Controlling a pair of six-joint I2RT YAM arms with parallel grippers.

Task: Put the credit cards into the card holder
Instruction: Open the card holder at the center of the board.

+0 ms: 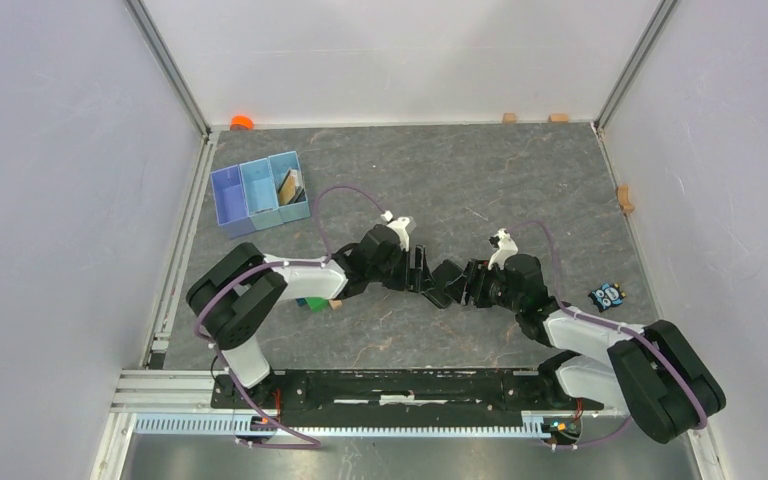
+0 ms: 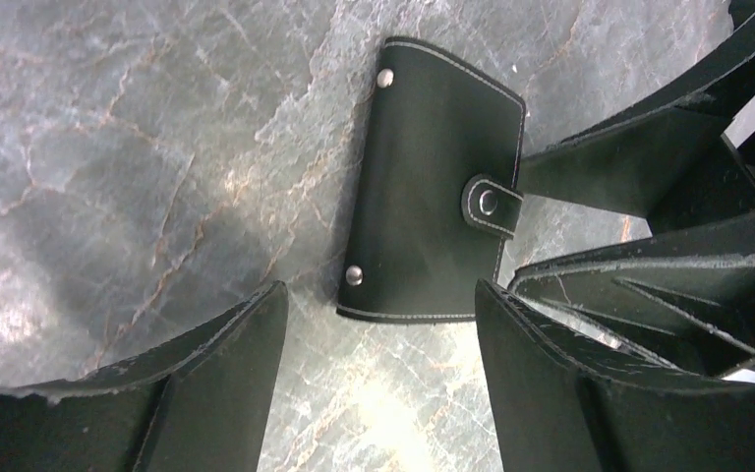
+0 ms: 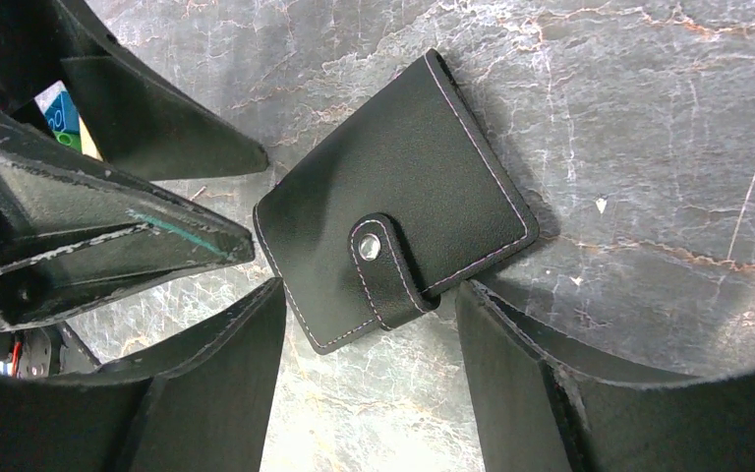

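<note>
Nothing is loaded yet: the holder (image 2: 433,187) is lying snapped shut in the middle of the desk (image 1: 480,170). The cards (image 1: 290,185) are sitting in the tray (image 1: 228,205) near the far-left corner. The left gripper (image 2: 378,295) and right gripper (image 3: 369,287) are hovering over the holder, released.

I see the card holder (image 3: 393,197) flat on the table (image 1: 460,170), between my left gripper (image 1: 423,272) and right gripper (image 1: 471,283), tray (image 1: 230,197) far back left, cards (image 1: 290,184) in its right compartment

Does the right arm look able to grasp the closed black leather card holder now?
Probably yes: the black snap-tab card holder lies flat between the open fingers of the right gripper; the left gripper crowds one side without covering it.
</note>
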